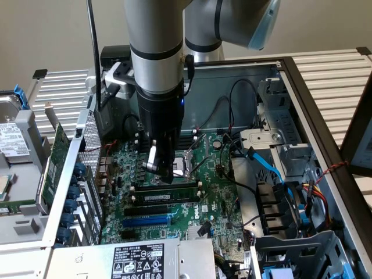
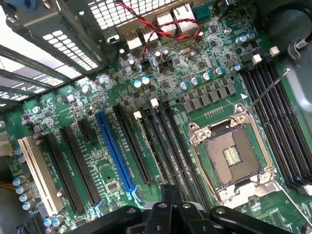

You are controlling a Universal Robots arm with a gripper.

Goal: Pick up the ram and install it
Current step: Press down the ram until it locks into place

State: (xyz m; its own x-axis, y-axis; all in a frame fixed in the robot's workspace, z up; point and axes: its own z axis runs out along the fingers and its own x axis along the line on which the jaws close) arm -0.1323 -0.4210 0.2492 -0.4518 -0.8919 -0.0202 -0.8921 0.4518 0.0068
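The ram [image 1: 165,197] is a narrow stick with a white label. It stands on edge in a black slot of the green motherboard [image 1: 215,192], between the CPU socket and the blue slot [image 1: 154,221]. In the wrist view the ram [image 2: 148,146] shows as a thin brownish edge running between white clips. My gripper [image 1: 165,173] hangs straight down over the middle of the slots, shut, with nothing between its fingers. Its tips are just above the ram and the neighbouring slot; I cannot tell if they touch. The gripper [image 2: 170,195] reaches in toward the ram's near end.
The open CPU socket [image 2: 234,156] lies right beside the gripper. Case walls surround the board, with a blue cable [image 1: 267,165] and drive cage on the exterior view's right. A green expansion card [image 1: 55,157] and a hard drive [image 1: 11,139] sit outside the case on the exterior view's left.
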